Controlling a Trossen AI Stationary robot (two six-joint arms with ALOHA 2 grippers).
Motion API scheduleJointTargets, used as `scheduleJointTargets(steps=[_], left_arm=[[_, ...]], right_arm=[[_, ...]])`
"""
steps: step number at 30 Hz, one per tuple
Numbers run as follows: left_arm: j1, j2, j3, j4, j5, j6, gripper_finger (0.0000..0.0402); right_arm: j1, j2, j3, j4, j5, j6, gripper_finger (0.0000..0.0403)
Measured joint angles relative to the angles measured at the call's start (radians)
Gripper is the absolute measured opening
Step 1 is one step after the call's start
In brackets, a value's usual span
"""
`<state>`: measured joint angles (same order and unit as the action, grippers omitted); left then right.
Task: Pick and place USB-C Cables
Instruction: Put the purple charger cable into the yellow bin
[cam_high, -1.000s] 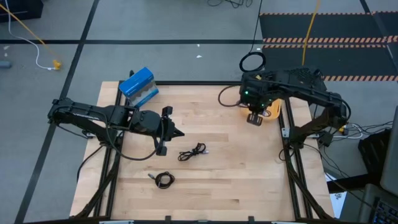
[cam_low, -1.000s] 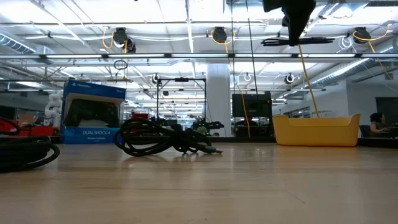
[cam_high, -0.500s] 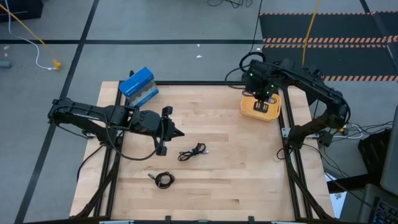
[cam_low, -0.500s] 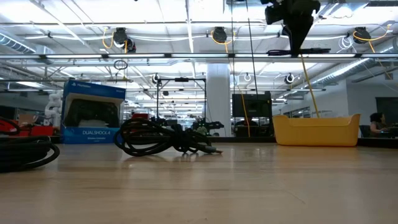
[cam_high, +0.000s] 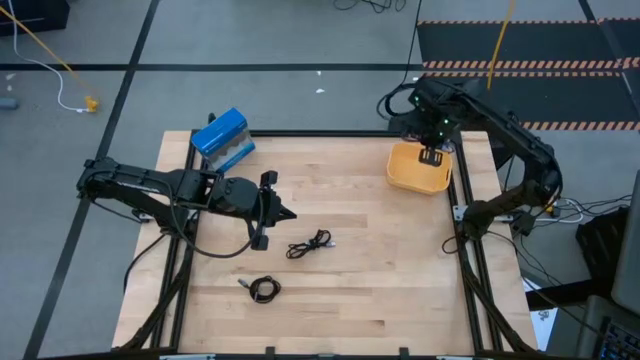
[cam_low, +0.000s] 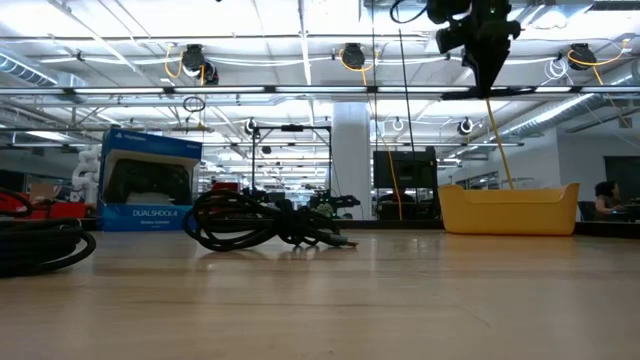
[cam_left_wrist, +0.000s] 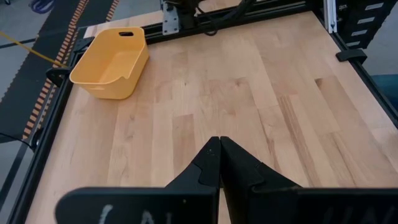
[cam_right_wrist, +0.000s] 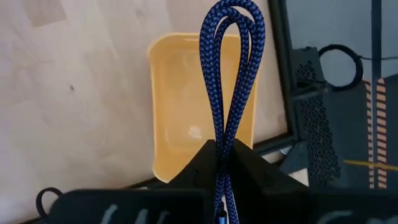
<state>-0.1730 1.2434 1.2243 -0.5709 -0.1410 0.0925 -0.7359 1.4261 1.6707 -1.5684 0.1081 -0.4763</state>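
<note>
The bluish-purple USB-C cable (cam_right_wrist: 233, 62) sits in my right gripper (cam_right_wrist: 222, 146), which is shut on it high above the yellow bin (cam_high: 418, 172) at the table's far right; the low view shows the same gripper (cam_low: 488, 62) well over that bin (cam_low: 510, 208). Two black USB-C cables lie on the wood in loose coils, one mid-table (cam_high: 310, 243) and one nearer the near edge (cam_high: 263, 289). My left gripper (cam_left_wrist: 219, 140) is shut, touches nothing and waits left of the mid-table cable (cam_high: 287, 213). My right gripper pinches the bluish-purple cable between its two fingers, across a bundle of several strands (cam_right_wrist: 222, 142). The fingers point down from above. Two long loops (cam_right_wrist: 239, 25) hang past the fingertips, lifted clear over the inside of the bin (cam_right_wrist: 186, 93).
A blue DualShock 4 box (cam_high: 222, 140) stands at the far left corner. A large black ring (cam_right_wrist: 336, 62) lies beyond the table's far edge near the bin. Black frame rails (cam_high: 470, 270) line the table's sides. Bare wood (cam_high: 380, 290) lies between the cables and the bin.
My right gripper, still shut on the bluish-purple cable, has travelled toward the table's far edge and a little right, from the bin's near left side to above the bin, and its wrist has turned. The left arm and the black cables have kept still.
</note>
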Motion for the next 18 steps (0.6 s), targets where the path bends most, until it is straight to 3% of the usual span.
scheduleJointTargets(steps=[6, 18], left_arm=[[0.000, 0.000, 0.000, 0.000, 0.000, 0.000, 0.0008], [0.000, 0.000, 0.000, 0.000, 0.000, 0.000, 0.0008]], right_arm=[[-0.045, -0.001, -0.045, 0.019, -0.002, -0.007, 0.0016], [-0.050, -0.005, -0.291, 0.195, -0.004, -0.063, 0.0016]])
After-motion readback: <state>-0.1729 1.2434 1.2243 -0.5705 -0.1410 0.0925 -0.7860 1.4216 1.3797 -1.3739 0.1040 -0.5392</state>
